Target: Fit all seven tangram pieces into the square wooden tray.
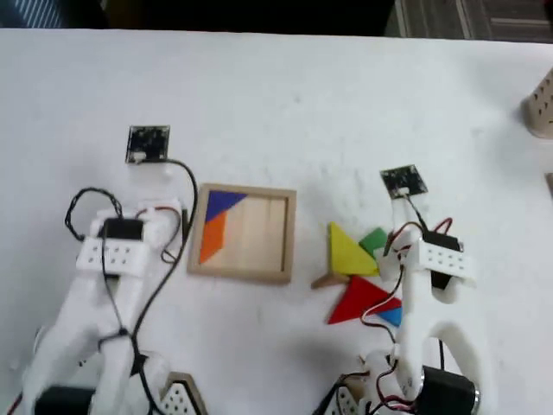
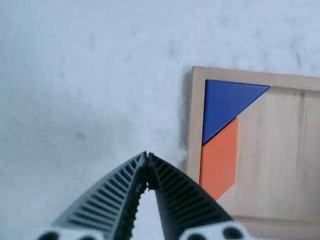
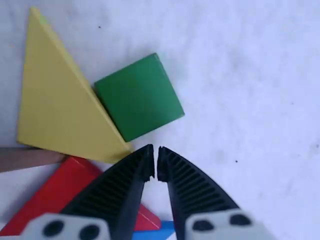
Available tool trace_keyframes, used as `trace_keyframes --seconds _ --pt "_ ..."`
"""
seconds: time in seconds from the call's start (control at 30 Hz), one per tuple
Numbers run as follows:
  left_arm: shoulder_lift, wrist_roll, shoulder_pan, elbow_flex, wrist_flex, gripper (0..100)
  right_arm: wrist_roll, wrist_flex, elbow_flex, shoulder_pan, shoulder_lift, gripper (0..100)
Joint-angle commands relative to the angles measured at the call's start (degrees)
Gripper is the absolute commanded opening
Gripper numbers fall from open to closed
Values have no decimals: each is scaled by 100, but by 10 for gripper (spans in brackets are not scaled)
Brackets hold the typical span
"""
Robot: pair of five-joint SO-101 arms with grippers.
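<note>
Mid-bench, the square wooden tray [image 1: 242, 275], with blue triangle [image 1: 221, 201] and orange parallelogram [image 1: 212, 236] packed against its left wall, likely to keep the rest of the floor open. Just right of it, clustered loose: yellow triangle [image 1: 347, 252], green square [image 1: 373, 239], red triangle [image 1: 360, 299], light blue piece [image 1: 390, 316], brown piece [image 1: 328, 280]. Left of the tray, the left claw [image 2: 148, 159], pressed together, empty. Over the yellow-green junction, the right claw [image 3: 154, 152], all but pressed together, empty, probably placed for a pick.
</note>
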Motion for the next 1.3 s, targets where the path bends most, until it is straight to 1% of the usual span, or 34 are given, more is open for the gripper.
trace_keyframes --seconds 0.0,0.07,0.2,0.27,0.33,0.43,0.5,0.57,0.63,0.73,0.93,1.13,1.27 --pt "857 44 -312 -791 -167 28 281 497 -457 -163 -84 18" --pt "1200 18 -409 -985 -185 28 800 1305 -923 -198 -84 18" --pt "1613 18 -426 -1257 -185 28 1688 2844 -1714 -532 -48 21" --pt "1710 18 -435 -1327 -185 28 1943 3231 -1829 -752 -22 60" --pt "1763 18 -418 -1345 -185 41 2119 3371 -1767 -1042 -22 130" --pt "1754 44 -435 -1327 -185 109 2664 3187 -1415 -1499 -22 211" --pt "1745 53 -444 -1301 -176 151 2971 2870 -1152 -1789 -31 214" --pt "1754 53 -514 -1301 -176 172 3042 2422 -932 -1965 -66 198" --pt "1763 53 -558 -1301 -176 172 3068 2018 -826 -2044 -66 182" --pt "1763 53 -567 -1301 -176 172 3077 1719 -721 -2193 -22 170" --pt "1763 26 -567 -1301 -176 172 3086 1429 -457 -2571 -13 172" --pt "1763 18 -567 -1301 -176 172 3095 1376 -246 -2914 -13 172" --pt "1771 18 -567 -1301 -176 172 3095 1226 -229 -2949 -13 170"
